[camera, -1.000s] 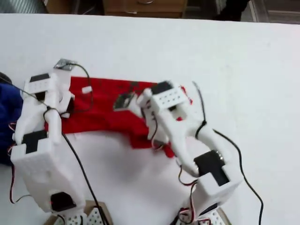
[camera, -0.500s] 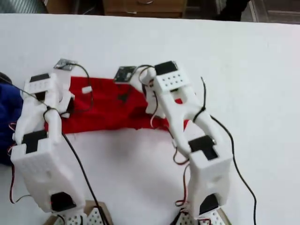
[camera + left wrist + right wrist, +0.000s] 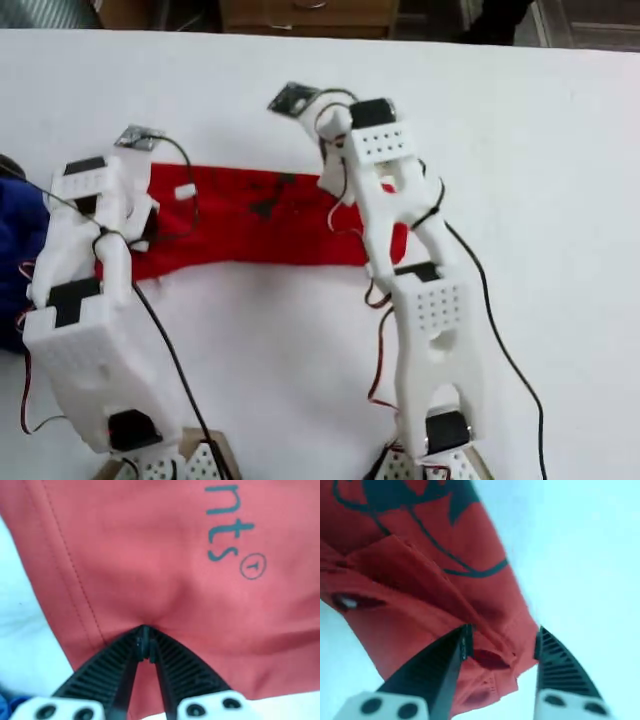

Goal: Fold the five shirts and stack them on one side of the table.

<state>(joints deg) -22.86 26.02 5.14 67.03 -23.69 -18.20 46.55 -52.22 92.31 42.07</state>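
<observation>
Up close, left fingers (image 3: pixel 106 670) tight on the red shirt (image 3: pixel 250 225), right fingers (image 3: pixel 432 672) wide apart over its edge.

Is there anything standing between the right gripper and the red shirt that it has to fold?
Nothing visible does. The right gripper is open directly over one end of the red shirt. The fabric lies right below its jaws, with bare white table beside it.
</observation>
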